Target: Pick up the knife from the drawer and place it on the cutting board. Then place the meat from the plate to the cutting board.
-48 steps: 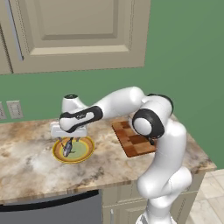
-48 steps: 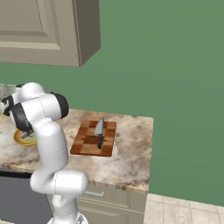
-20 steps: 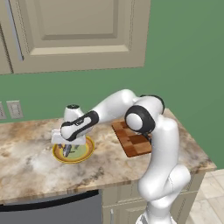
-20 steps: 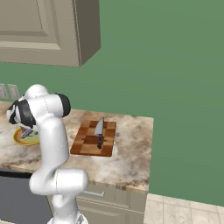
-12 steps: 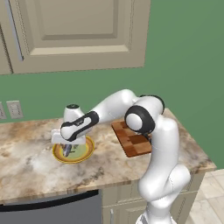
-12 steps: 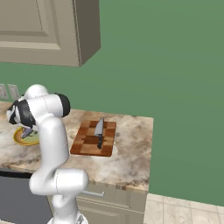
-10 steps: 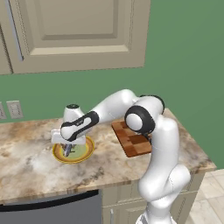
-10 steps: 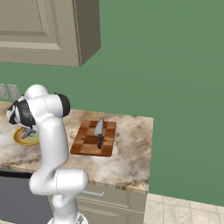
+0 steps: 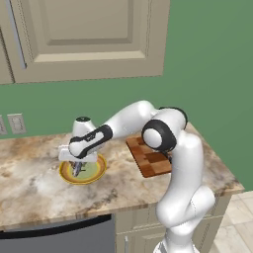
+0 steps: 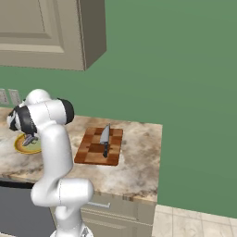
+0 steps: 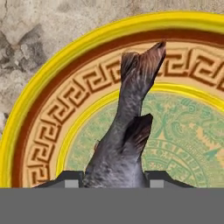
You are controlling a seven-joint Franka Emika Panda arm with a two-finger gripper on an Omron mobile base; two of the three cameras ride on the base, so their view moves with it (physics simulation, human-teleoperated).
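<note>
Meat (image 11: 124, 131) is now between your end effector's (image 11: 114, 177) fingertips, which have come in from wide open a second ago and stopped, one on either side of the dark body. From the hand view you can read that as a grasp on the meat: the two tips sit close against its flanks, though their actual contact lies at the very bottom edge of the view, so treat the hold as likely rather than proven. The meat lies on the plate (image 9: 98, 173), its tail pointing out over the patterned rim.

Compared with a couple of seconds back, your arm has dropped from above the plate down onto it, and the hand (image 9: 78, 157) sits low over the yellow rim in the left base view. The plate rests on the countertop (image 9: 34, 183) to the left of the board (image 10: 92, 150).

Knife (image 10: 105, 139) lies on the board, blade toward the wall, so the first half of your job looks done. What remains, by my judgement, is lifting the meat clear and carrying it right to the board, setting it down beside the knife rather than on it.
</note>
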